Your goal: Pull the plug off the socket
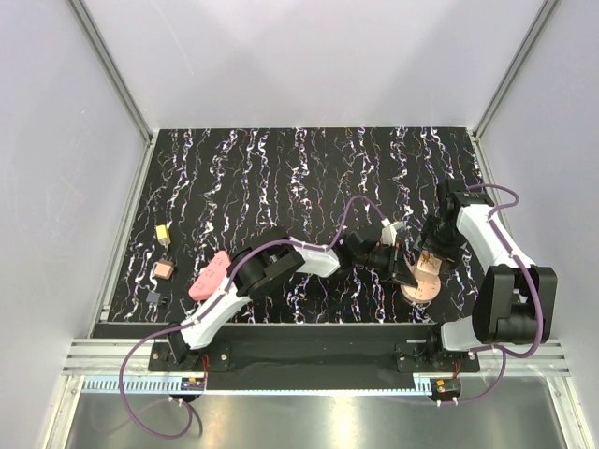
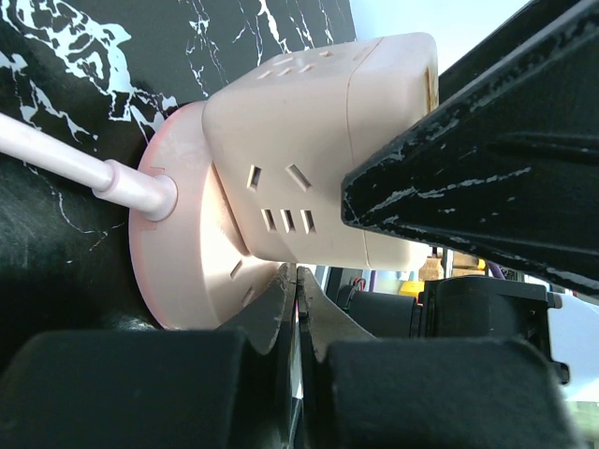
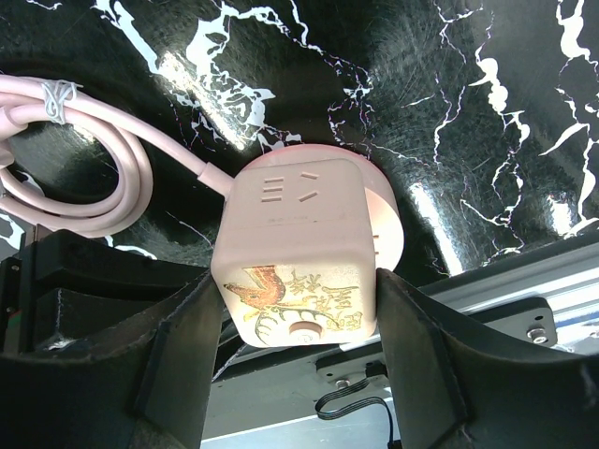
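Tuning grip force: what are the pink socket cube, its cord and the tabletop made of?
Socket cube: likely moulded plastic, matte pink, rounded edges, printed bird decal. Cord: flexible rubbery or PVC sheath, it coils loosely. Tabletop: glossy black marble-pattern surface, probably laminate or film; glare patches show.

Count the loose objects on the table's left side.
4: a yellow-and-black piece farthest back, a salmon block just nearer, a small black piece nearest, and a larger pink object beside the left arm. The arm may hide more.

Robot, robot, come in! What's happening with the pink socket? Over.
Right claw closing on pink socket. Left claw shut, tips by its round base. No plug visible in it. Coiled cord beside, not blocking.
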